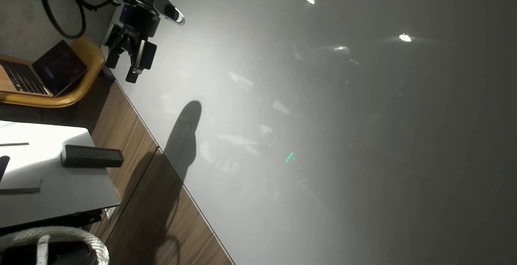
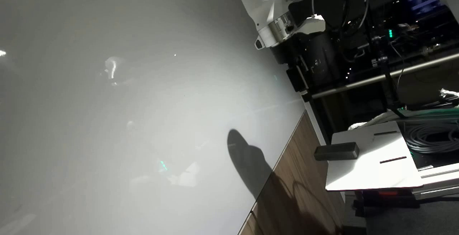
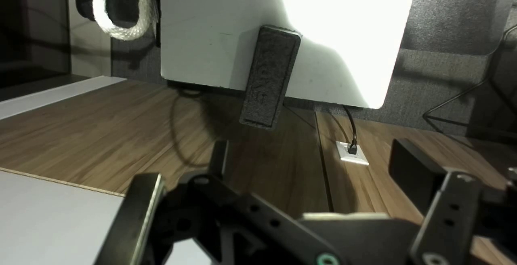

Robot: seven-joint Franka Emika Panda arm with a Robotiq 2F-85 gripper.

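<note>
Two fingers (image 3: 414, 172): spread wide, nothing pinched between.
Gripper (image 3: 317, 165): rear cut off at 6 o'clock in the wrist view.
Dark block (image 3: 270, 63): at 11 o'clock from the gripper, lying on the white panel (image 3: 198, 47), 6 o'clock end overhanging the edge; probably apt to tip off if bumped there; lettering (image 3: 262, 87) too faint to read.
White panel: likely to jolt the block if struck; washed out by glare (image 3: 363, 26) at 2 o'clock from the block.
Black cord (image 3: 352, 129): between 1 and 2 o'clock, perhaps snagging low fingers; lost from sight at the panel edge.

Raised lettering (image 3: 262, 82) on dark block (image 3: 273, 65), illegible
</note>
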